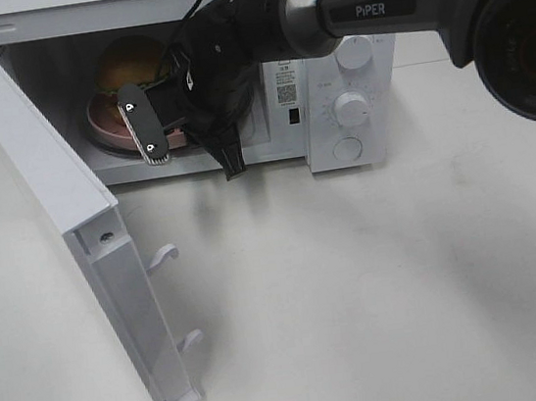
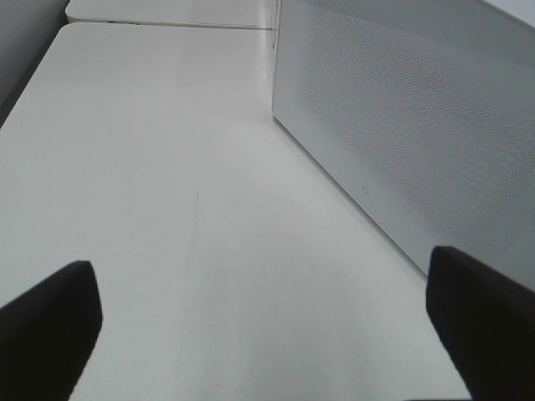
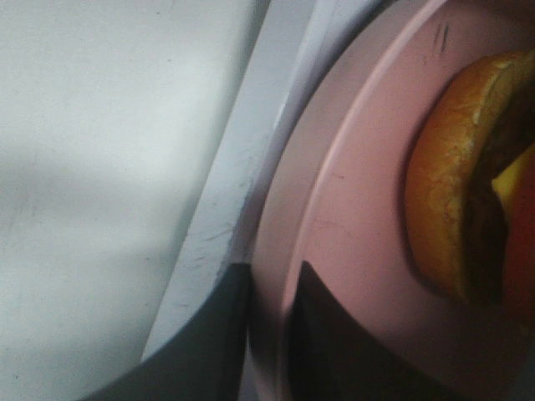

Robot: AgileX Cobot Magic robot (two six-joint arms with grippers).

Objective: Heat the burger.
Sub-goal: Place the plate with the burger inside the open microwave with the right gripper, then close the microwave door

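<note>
Your burger (image 1: 132, 65) is inside the microwave (image 1: 350, 111). It sits on the pink plate (image 1: 101, 119) on the cavity floor, toward the left of the opening as the high cam sees it. Only the bun top and a bit of the plate's left rim show there; the rest is hidden behind your R arm (image 1: 391, 6). The door (image 1: 37, 172) hangs wide open on the left, w/ two latch hooks (image 1: 162, 257) sticking out over the table (image 1: 379, 295).

R gripper (image 3: 269, 330): it's in thru the opening, down at the plate's near rim. The wrist cam shows one dark finger (image 3: 209, 351) outside the rim and the other over the plate's face, w/ the rim edge running btwn them. The gap is narrow. You can't tell from this whether the pads are pressing the rim or sitting just off it. The burger is on the same plate, near the fingers but apart from them. You get its lower bun, the dark patty and a yellow-red bit at the frame edge.

L gripper (image 2: 263, 326): jaws are wide apart w/ nothing btwn them but bare table. It hangs well above the table beside a white panel (image 2: 401, 125) w/ a fine dot pattern.

Ctrl side of the microwave, on the right in the high cam: two knobs (image 1: 354, 54) one above the other, w/ a round button (image 1: 347, 148) below them.
</note>
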